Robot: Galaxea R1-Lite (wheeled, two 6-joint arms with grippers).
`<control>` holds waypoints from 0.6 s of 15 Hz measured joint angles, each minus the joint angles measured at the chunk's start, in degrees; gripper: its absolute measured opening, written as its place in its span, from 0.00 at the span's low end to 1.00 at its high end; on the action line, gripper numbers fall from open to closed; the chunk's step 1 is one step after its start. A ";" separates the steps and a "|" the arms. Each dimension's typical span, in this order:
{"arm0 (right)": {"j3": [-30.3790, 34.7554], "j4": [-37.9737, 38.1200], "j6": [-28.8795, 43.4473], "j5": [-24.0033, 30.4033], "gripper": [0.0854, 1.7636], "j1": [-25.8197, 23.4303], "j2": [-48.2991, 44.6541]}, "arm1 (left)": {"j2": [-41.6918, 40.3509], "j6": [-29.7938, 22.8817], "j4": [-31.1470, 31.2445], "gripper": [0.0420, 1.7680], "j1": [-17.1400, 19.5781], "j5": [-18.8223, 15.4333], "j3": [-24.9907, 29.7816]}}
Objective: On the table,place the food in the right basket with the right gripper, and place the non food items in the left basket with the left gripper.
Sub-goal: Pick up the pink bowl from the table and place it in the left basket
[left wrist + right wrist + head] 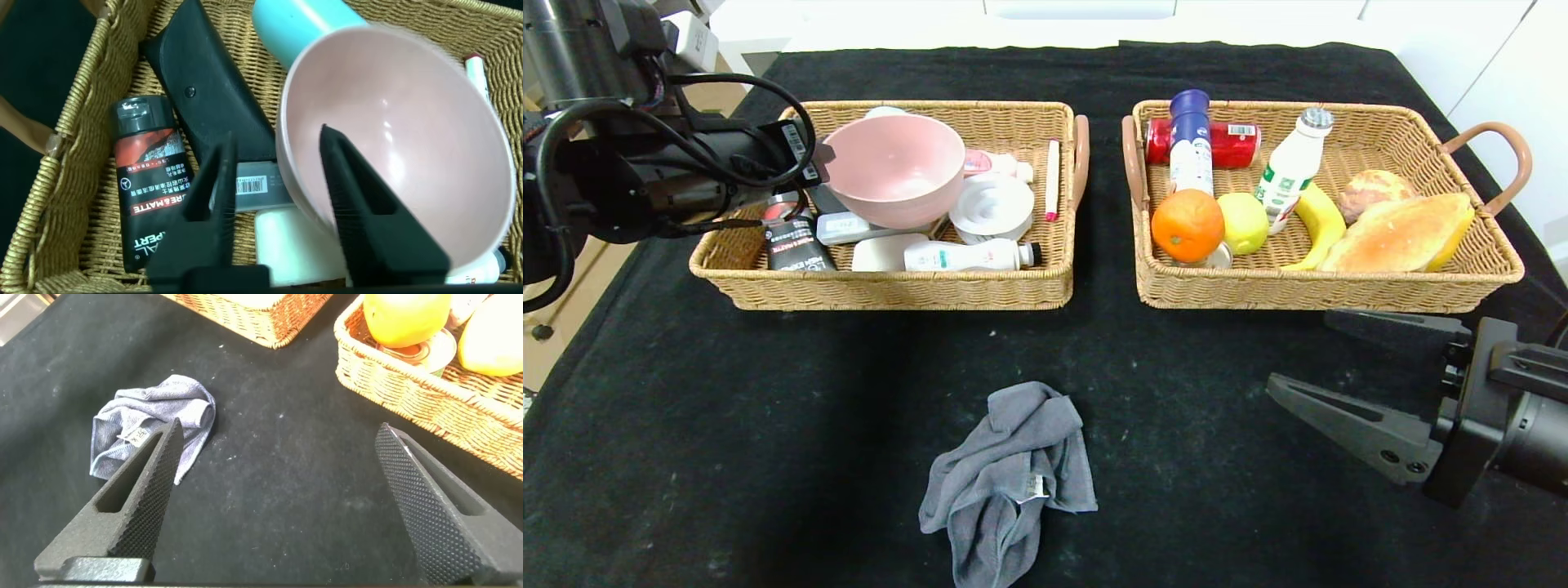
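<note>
Left gripper (pixel 278 184) is hovering over the left basket (pixel 882 286), its fingers (pixel 214 184) parted and straddling the rim of the pink bowl (pixel 894 175) — one finger outside the wall, one inside. Can't tell if either pad is actually touching the rim. Bowl is sitting tilted in the left basket on top of other non-food stuff: a black tube (pixel 792 241), a white bottle lying on its side (pixel 968 256), a white round lid (pixel 992 206), a slim pink-white stick (pixel 1052 180).

Grey cloth (pixel 1013 478) is lying crumpled on the bench (pixel 727 425), near the front edge, well apart from both baskets and from the left gripper. White tag is showing on it.

Right gripper (pixel 1339 371) is hanging low over the bench just in front of the right basket (pixel 1327 290), fingers spread wide, holding nothing. Cloth is lying off to its left, near but not touching.

Right basket is holding the food: orange (pixel 1187 224), yellow-green apple (pixel 1243 222), banana (pixel 1319 224), croissant (pixel 1401 235), round bun (pixel 1372 189), white bottle with blue cap (pixel 1191 143), white bottle with grey cap (pixel 1290 167), red can (pixel 1229 145).
</note>
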 joint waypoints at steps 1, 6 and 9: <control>0.00 -0.01 0.02 0.00 0.97 0.00 0.00 | 0.09 0.00 0.00 0.49 0.00 0.05 0.10; 0.00 0.00 0.02 -0.02 0.97 0.00 0.00 | -0.17 -0.02 0.04 0.72 0.05 0.07 0.79; 0.00 0.02 0.00 0.00 0.97 -0.11 0.00 | -1.54 0.00 0.01 0.79 -0.11 -0.02 2.00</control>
